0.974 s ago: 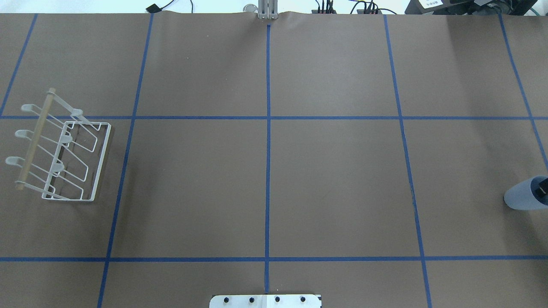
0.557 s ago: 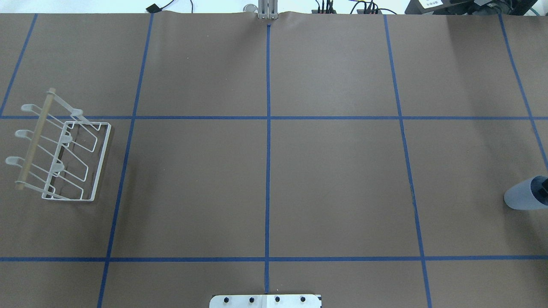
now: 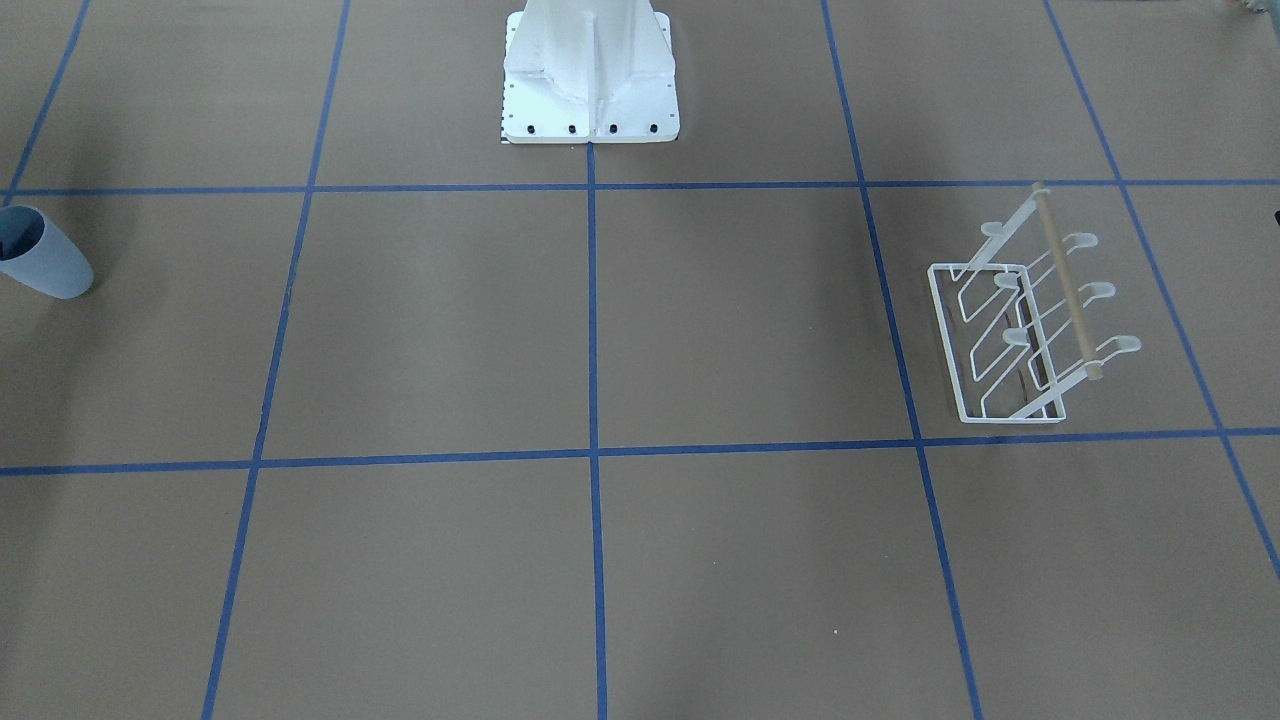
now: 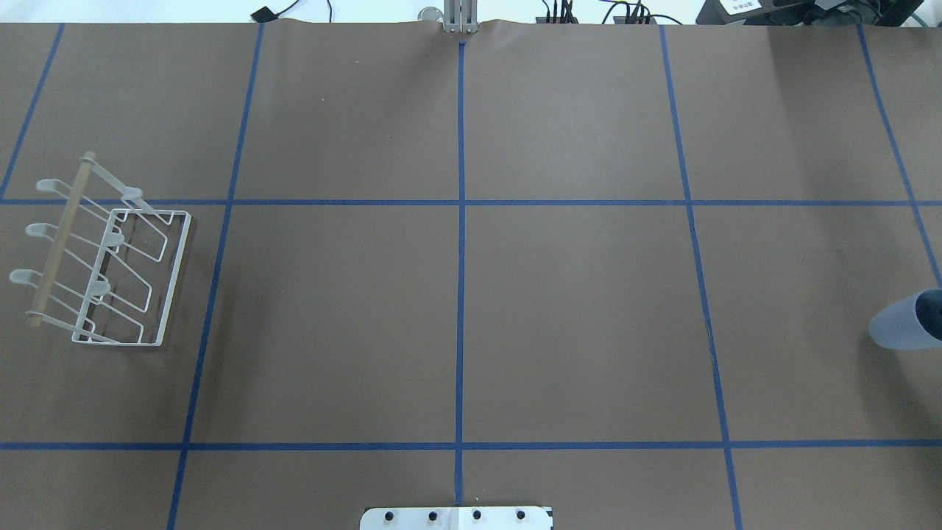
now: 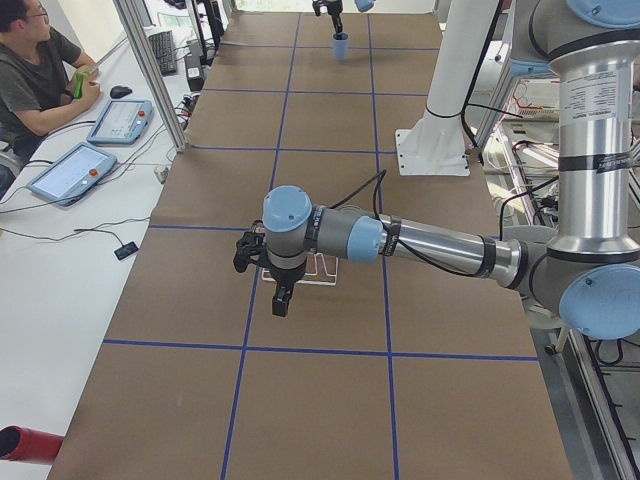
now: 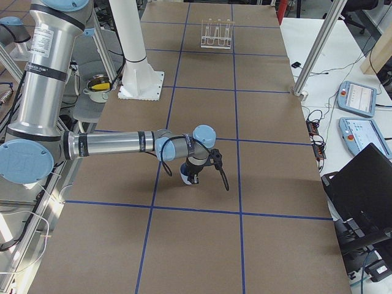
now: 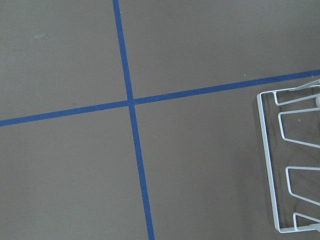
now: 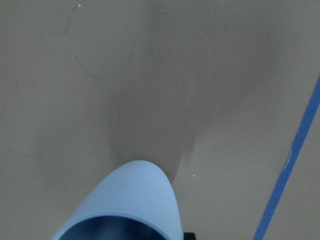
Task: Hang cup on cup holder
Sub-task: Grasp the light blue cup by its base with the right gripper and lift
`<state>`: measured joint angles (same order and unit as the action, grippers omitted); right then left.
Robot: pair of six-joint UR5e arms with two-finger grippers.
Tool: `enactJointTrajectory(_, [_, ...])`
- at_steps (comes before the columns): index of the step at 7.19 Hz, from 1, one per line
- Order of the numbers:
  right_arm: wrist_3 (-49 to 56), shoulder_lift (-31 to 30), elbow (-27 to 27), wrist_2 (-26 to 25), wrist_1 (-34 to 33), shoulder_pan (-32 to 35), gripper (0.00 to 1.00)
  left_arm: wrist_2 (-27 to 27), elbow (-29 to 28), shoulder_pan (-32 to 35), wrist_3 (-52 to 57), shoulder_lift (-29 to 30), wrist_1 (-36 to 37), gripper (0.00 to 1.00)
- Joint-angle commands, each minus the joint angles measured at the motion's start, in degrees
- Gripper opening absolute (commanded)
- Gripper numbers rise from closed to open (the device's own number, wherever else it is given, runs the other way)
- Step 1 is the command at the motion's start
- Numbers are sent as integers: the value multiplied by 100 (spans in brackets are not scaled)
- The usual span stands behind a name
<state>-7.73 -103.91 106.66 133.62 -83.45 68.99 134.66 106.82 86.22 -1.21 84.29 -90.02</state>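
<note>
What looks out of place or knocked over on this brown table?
Nothing looks spilled or broken. The white wire rack with a wooden rod sits slightly askew to the blue tape lines, its prongs empty. The pale blue plastic tumbler stands at the table's opposite end.

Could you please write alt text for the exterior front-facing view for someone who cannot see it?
A pale blue cup is at the left edge of a brown, blue-taped table, far from the empty white wire cup holder at the right. A white pedestal base sits top centre.
</note>
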Motion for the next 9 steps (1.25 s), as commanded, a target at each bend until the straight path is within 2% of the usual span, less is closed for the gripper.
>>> enactJointTrajectory(1, [-18, 28, 363, 259, -5, 308, 0, 16, 66, 0, -2, 17, 1, 98])
enactJointTrajectory(3, [-524, 395, 364, 961, 30, 509, 0, 7, 75, -18, -2, 175, -173, 98])
enactJointTrajectory(4, [-1059, 519, 356, 1138, 448, 536, 0, 16, 49, -44, -10, 176, -609, 98])
enactJointTrajectory(5, [-2074, 686, 312, 1148, 1148, 537, 0, -1, 32, -253, -28, 219, -1118, 98])
enactJointTrajectory(7, [-4393, 1160, 172, 1087, 2494, 528, 0, -36, 32, -499, -1399, 490, -1665, 98])
enactJointTrajectory(9, [-5918, 1460, 118, 808, 3287, 484, 0, -45, 58, -913, -2694, 912, -1984, 98])
